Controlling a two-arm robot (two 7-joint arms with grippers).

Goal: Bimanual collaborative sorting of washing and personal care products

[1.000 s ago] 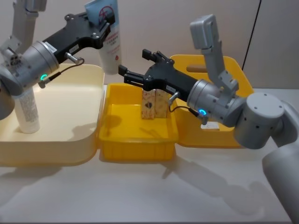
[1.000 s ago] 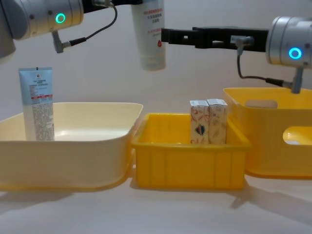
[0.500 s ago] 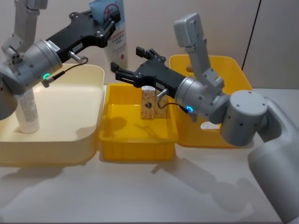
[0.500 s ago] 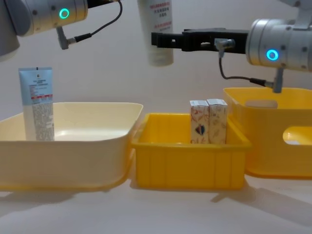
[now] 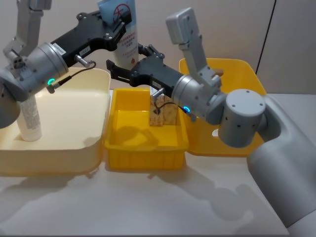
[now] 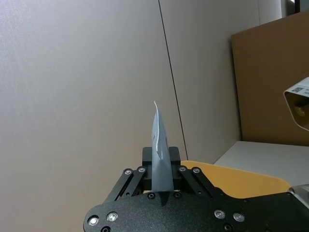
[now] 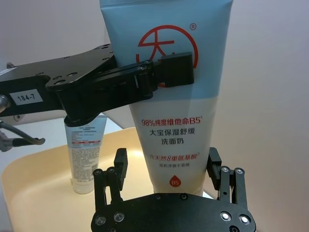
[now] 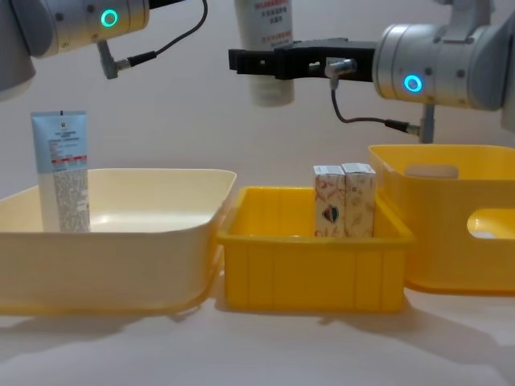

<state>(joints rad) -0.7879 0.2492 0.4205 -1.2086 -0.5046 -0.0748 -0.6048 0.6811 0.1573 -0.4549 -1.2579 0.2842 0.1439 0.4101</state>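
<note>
Squeeze tube [image 5: 127, 43], top pinched in jaws of left gripper [image 6: 161, 163], hangs between spread jaws of right gripper [image 7: 166, 159].

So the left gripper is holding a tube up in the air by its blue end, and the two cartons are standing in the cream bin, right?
Not quite. The two cartons stand in the small yellow bin in the middle, as the chest view shows. The left gripper does hold the tube in the air by its blue end.

light: bright, even, from above | shadows: soft, arm-shaped, on table [image 5: 148, 207] | wall [image 8: 177, 112]: evenly lit
</note>
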